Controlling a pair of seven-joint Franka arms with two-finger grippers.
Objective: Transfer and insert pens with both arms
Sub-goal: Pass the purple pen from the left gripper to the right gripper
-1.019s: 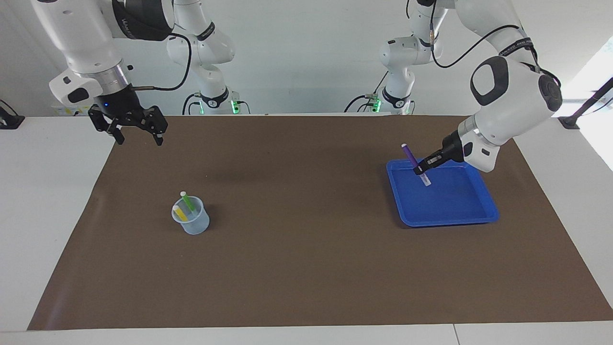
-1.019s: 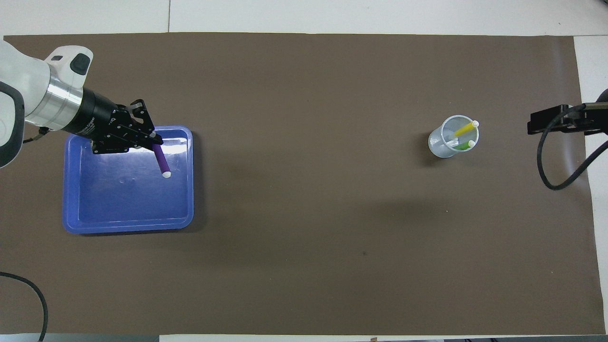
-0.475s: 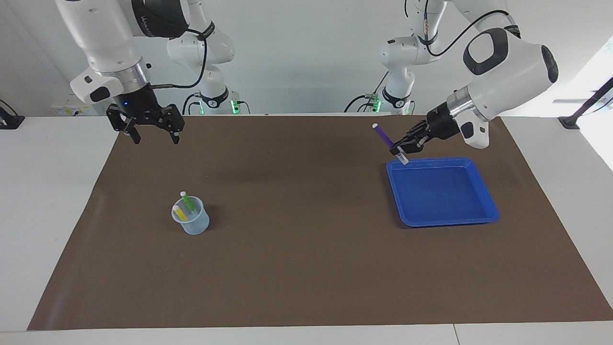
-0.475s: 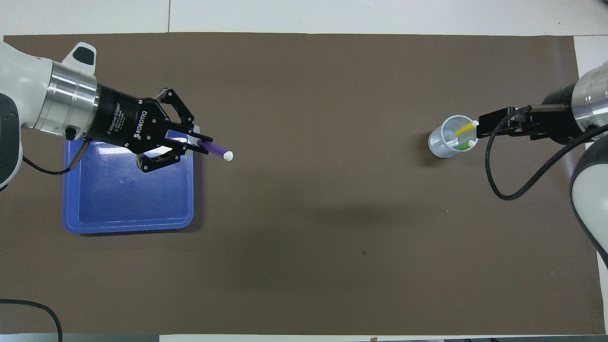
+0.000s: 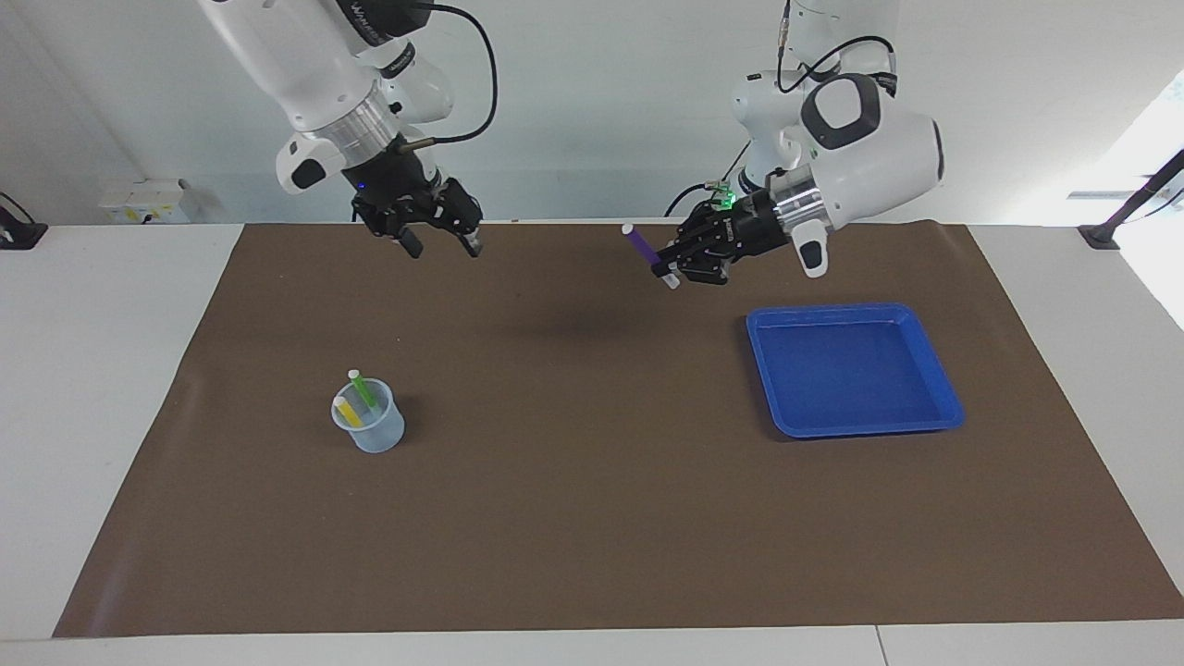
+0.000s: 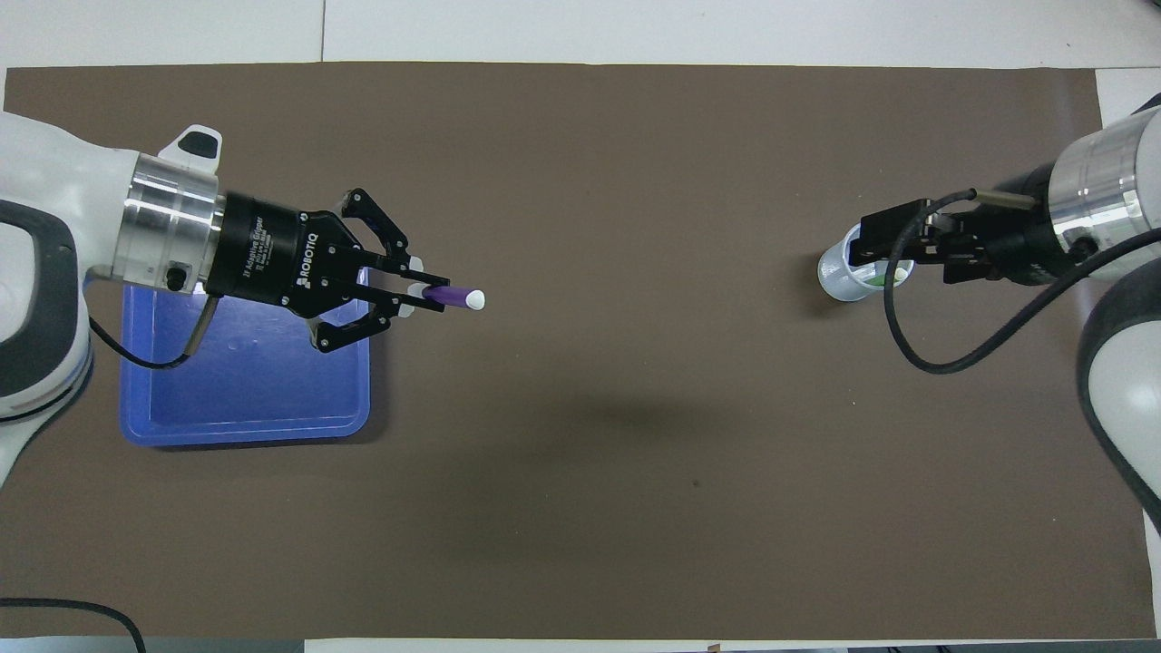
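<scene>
- Left gripper (image 5: pixel 668 270) is up in the air over the bare brown mat (image 5: pixel 592 518), beside the blue tray (image 5: pixel 943 407) on the side toward the middle of the surface, its fingertips clamped on the purple pen (image 5: pixel 642 248)
- Left arm (image 5: pixel 865 153) comes in from its own end with the forearm nearly level, the silver wrist ring turned toward the middle of the surface
- Purple pen is held near its lower end and tilts upward away from the gripper, its whitish tip uppermost; in the overhead view it (image 6: pixel 451 297) sticks out past the fingers (image 6: pixel 410 265) toward the right arm's end
- Right gripper (image 5: pixel 441 244) hangs high over the mat near the clear cup, fingers pointing down, spread apart and holding nothing
- Right arm (image 5: pixel 310 55) slopes down from its own end toward the middle, wrist ring just above the gripper
- Clear cup (image 5: pixel 370 427) stands on the mat toward the right arm's end, with the green pen (image 5: pixel 363 389) and the yellow pen (image 5: pixel 346 411) leaning inside it, whitish tips up
- Blue tray lies on the mat toward the left arm's end with no pen in it
</scene>
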